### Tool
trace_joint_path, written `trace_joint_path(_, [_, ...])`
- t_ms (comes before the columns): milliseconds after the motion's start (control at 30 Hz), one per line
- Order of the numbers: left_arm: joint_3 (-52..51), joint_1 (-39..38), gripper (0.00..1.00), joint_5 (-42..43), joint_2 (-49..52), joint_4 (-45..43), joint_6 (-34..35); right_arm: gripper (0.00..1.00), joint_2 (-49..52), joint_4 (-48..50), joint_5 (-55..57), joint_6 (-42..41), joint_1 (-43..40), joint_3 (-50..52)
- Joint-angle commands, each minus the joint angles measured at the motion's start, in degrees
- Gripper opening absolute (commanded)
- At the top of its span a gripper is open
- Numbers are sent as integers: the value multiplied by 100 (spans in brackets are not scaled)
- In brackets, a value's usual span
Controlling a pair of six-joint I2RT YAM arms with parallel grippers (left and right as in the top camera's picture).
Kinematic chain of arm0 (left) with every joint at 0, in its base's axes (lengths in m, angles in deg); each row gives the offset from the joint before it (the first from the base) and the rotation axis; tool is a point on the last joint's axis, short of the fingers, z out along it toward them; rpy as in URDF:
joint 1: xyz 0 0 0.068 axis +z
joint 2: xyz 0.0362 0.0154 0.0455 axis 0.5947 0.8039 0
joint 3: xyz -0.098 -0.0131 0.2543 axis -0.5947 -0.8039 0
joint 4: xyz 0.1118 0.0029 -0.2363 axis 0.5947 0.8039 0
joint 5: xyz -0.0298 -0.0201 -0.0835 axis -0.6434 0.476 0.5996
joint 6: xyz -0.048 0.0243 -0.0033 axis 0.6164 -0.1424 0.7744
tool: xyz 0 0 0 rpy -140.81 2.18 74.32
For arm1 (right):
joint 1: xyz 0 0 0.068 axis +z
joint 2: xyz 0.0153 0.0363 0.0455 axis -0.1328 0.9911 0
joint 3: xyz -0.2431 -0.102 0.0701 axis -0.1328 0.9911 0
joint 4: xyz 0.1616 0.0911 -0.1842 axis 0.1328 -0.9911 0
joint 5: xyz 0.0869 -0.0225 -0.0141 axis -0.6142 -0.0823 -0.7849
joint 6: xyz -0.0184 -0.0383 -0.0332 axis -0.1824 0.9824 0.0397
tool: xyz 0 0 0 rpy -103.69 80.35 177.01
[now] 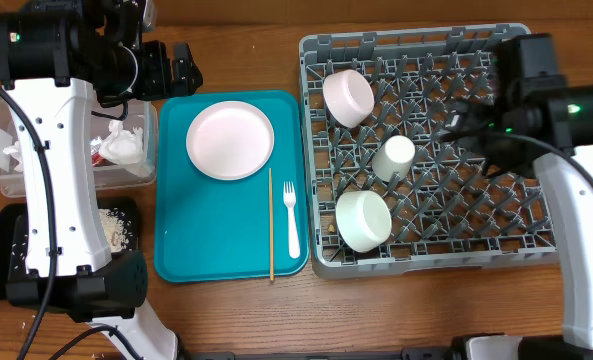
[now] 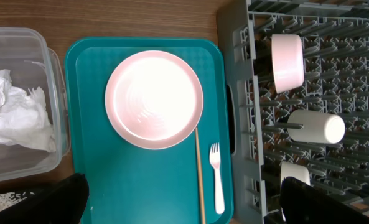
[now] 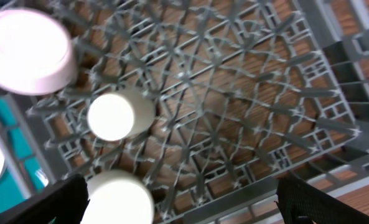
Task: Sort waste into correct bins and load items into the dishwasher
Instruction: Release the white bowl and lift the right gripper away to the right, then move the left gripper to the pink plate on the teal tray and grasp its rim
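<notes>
Pink plate [image 2: 154, 99] lies flat on the teal tray [image 2: 109, 180], straight ahead of my left gripper [image 2: 184, 182], whose jaws are spread wide and empty. My right gripper [image 3: 181, 183], equally spread, hangs over the grey rack [image 3: 234, 124], farther away.

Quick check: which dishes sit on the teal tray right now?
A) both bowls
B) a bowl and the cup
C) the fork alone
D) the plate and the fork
D: the pink plate and white fork lie on the teal tray; the cup and bowls sit in the grey rack.
</notes>
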Motion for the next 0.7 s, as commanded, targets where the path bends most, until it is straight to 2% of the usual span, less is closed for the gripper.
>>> trace_joint_path(0, [76,13,100,-37,-39,-7,-105,100,-46,61,-48,103,-258,269])
trace_joint_path(667, [76,13,100,-37,-39,-9,-105,100,-42,81,-50,101,-348,398])
